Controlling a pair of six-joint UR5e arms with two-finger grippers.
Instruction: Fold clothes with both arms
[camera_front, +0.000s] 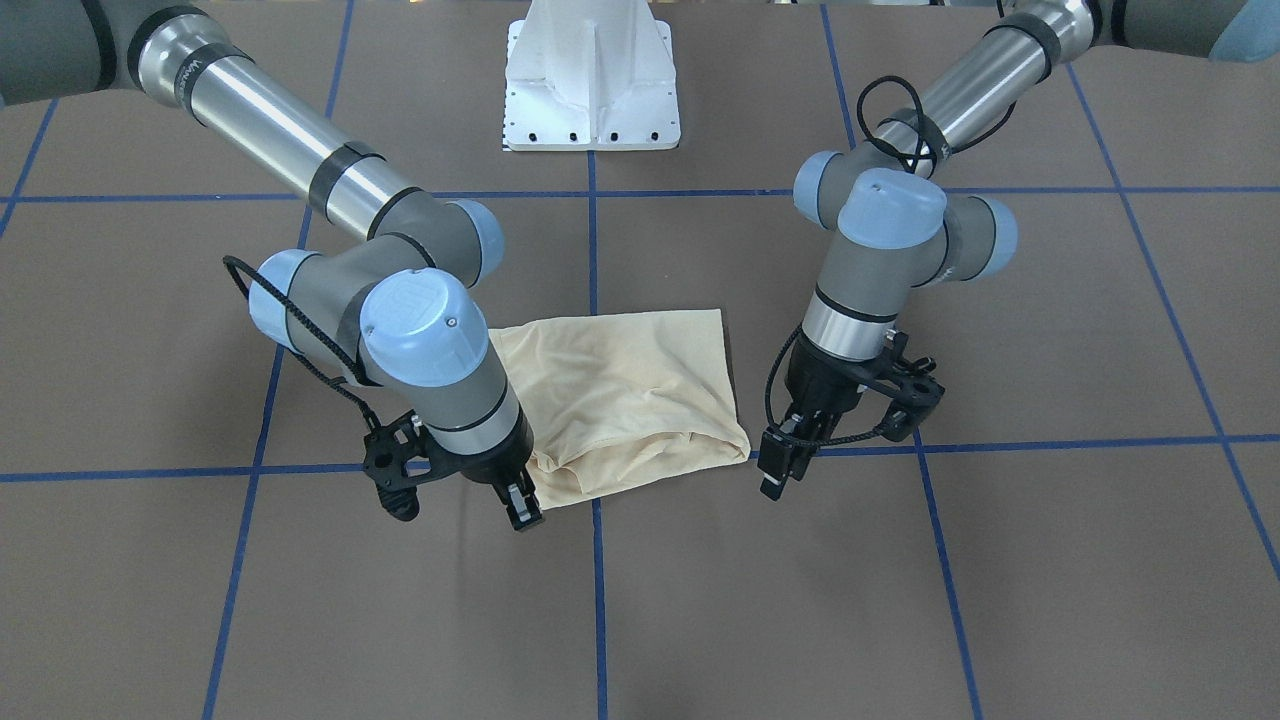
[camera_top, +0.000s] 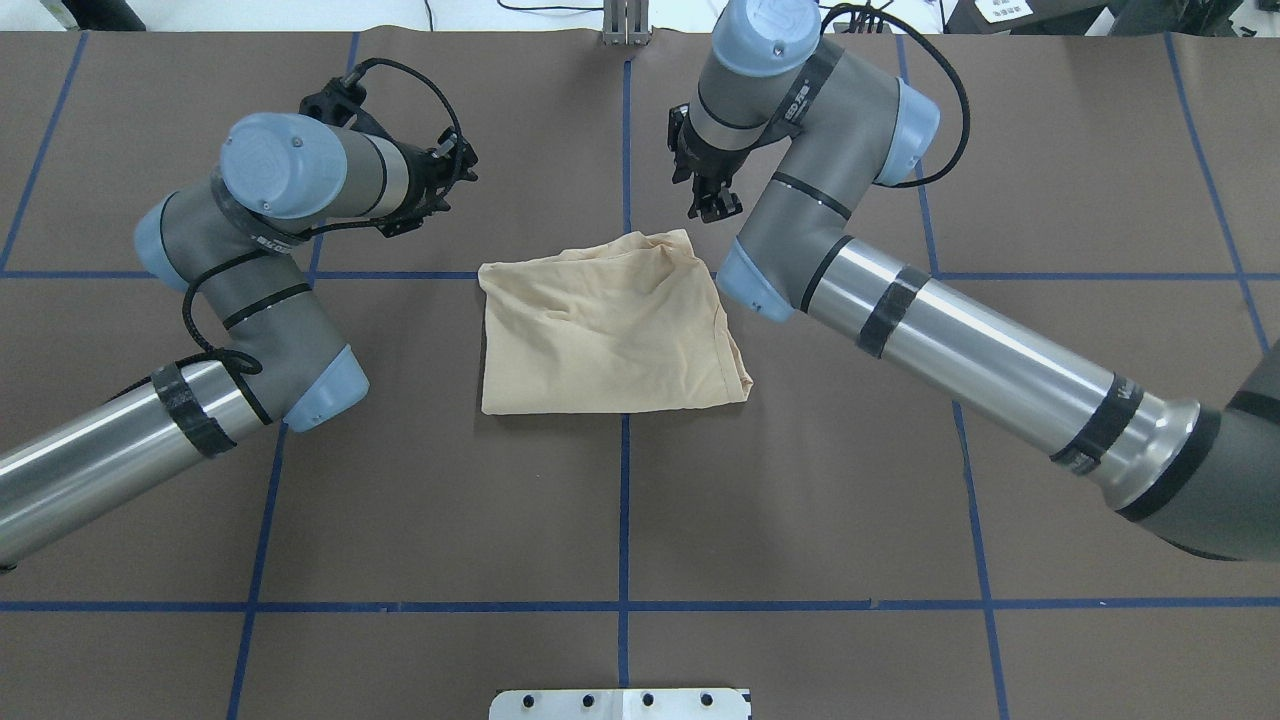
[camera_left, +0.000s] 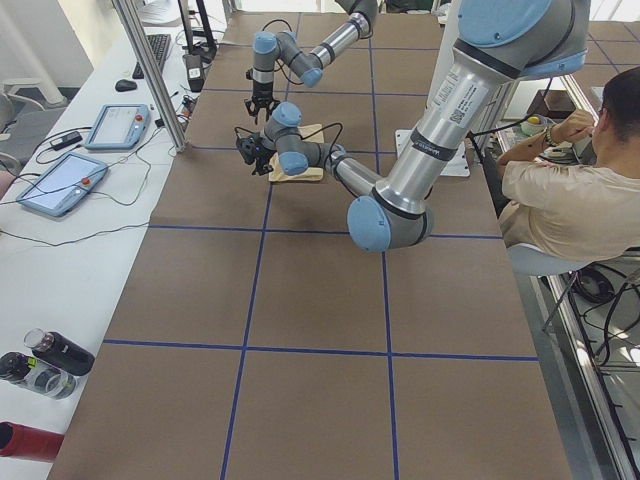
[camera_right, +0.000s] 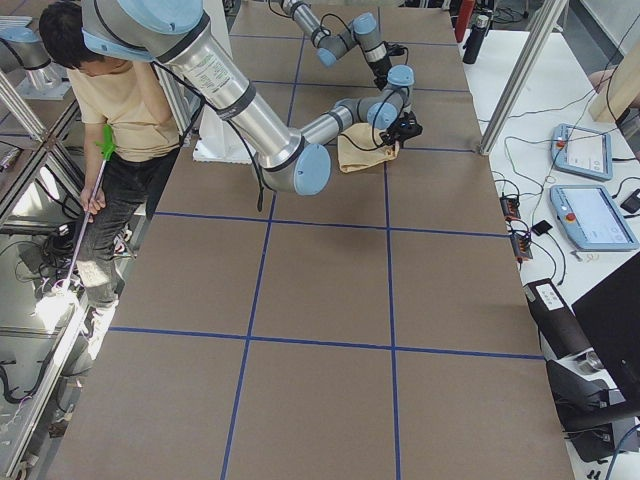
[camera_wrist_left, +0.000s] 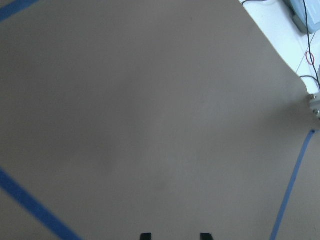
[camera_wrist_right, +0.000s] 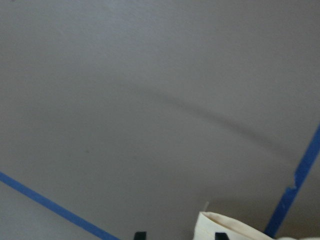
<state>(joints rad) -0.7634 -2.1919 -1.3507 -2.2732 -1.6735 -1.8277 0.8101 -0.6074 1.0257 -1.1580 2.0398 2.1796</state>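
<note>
The pale cream-yellow shirt (camera_top: 610, 330) lies folded into a rough square bundle at the table's middle, also in the front view (camera_front: 625, 400). Its print is hidden. My right gripper (camera_front: 520, 505) hangs just above the table at the shirt's far corner, open. The right wrist view shows its two fingertips apart (camera_wrist_right: 180, 235) with a shirt corner (camera_wrist_right: 235, 230) beside one tip. My left gripper (camera_front: 778, 475) hangs just off the shirt's other far corner, apart from it and open. Its wrist view shows only bare table between the tips (camera_wrist_left: 175, 236).
The white pedestal base (camera_front: 592, 80) stands at the robot's side of the table. Blue tape lines (camera_top: 625, 500) grid the brown table. A seated operator (camera_left: 570, 200) and a standing person (camera_right: 120, 100) are beside the table. Tablets (camera_left: 60, 180) and bottles (camera_left: 40, 365) lie on a side bench.
</note>
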